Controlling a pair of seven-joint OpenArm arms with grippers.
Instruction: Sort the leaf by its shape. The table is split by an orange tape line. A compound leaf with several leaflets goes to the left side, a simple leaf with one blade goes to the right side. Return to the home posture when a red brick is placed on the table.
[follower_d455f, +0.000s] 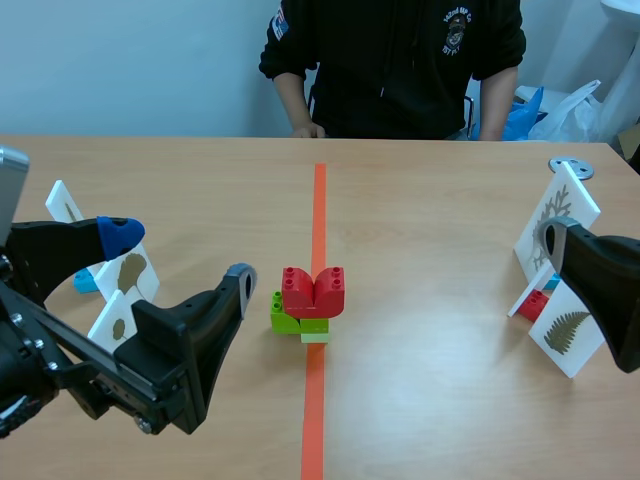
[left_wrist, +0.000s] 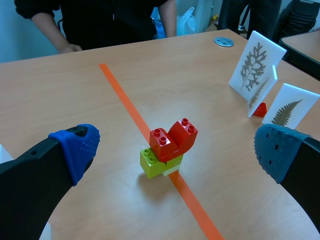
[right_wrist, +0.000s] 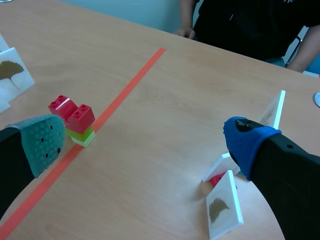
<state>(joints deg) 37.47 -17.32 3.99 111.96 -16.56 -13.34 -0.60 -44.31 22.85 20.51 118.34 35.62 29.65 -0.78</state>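
A stack of bricks (follower_d455f: 305, 305) is set on the orange tape line (follower_d455f: 318, 210), with two red bricks (follower_d455f: 314, 288) carried on green bricks (follower_d455f: 284, 316). Well to the left of the stack, white cards with single-blade leaves (follower_d455f: 133, 273) are stood upright around a blue block (follower_d455f: 84, 282). Well to its right, white cards with many-leaflet leaves (left_wrist: 255, 64) are stood about a small red block (left_wrist: 259, 109). The left gripper (follower_d455f: 180, 258) is held just left of the stack and nearer the robot, its fingers spread wide with nothing between them; the left-hand cards are partly hidden by this arm in the scene view. The right gripper (right_wrist: 145, 142) is likewise spread wide and empty, well to the right of the stack and close beside the right-hand cards, which are partly covered by one of its fingers in the scene view. Beyond the stack, across the table (follower_d455f: 430, 230), a person (follower_d455f: 400, 60) in a dark top is seated, with one hand (follower_d455f: 305, 130) rested at the table's far edge. A round metal disc (follower_d455f: 570, 167) is seen far to the right of the stack, behind the right-hand cards.
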